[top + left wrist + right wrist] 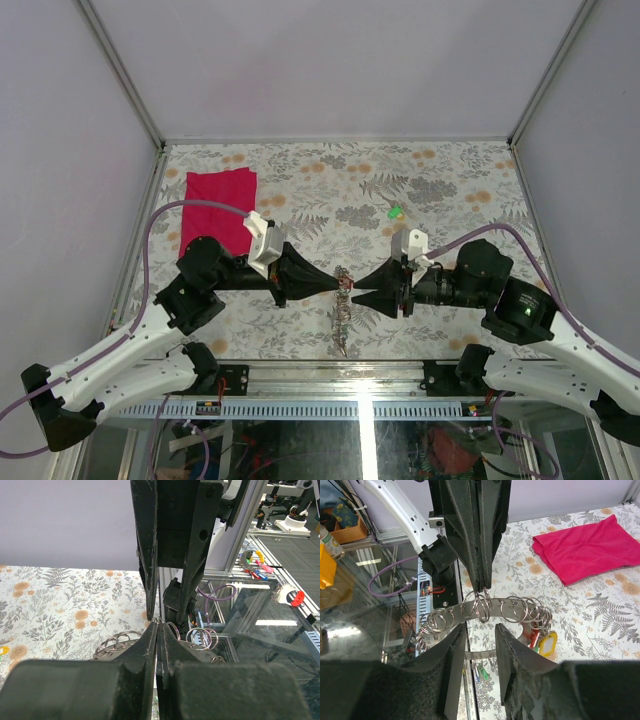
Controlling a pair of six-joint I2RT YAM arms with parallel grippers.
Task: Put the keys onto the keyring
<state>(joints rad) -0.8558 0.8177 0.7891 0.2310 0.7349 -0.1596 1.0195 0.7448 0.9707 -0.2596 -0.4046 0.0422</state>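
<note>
The keyring [343, 305] hangs between my two grippers above the table's near middle. In the right wrist view it is a flat grey band [458, 608] strung with several small wire rings. Keys hang from it: a yellow-headed one [547, 644], a red one [535, 639] and a green one [484, 671]. My left gripper [340, 285] is shut on one small wire ring of the keyring [487, 586]. My right gripper [479, 630] is open, and the band's near part shows between its fingers. A loose green key [396, 212] lies on the table beyond.
A folded red cloth [220, 205] lies at the back left of the floral table and also shows in the right wrist view [585, 542]. The glass strip and metal rail [360, 375] run along the near edge below the keyring. Grey walls enclose the table.
</note>
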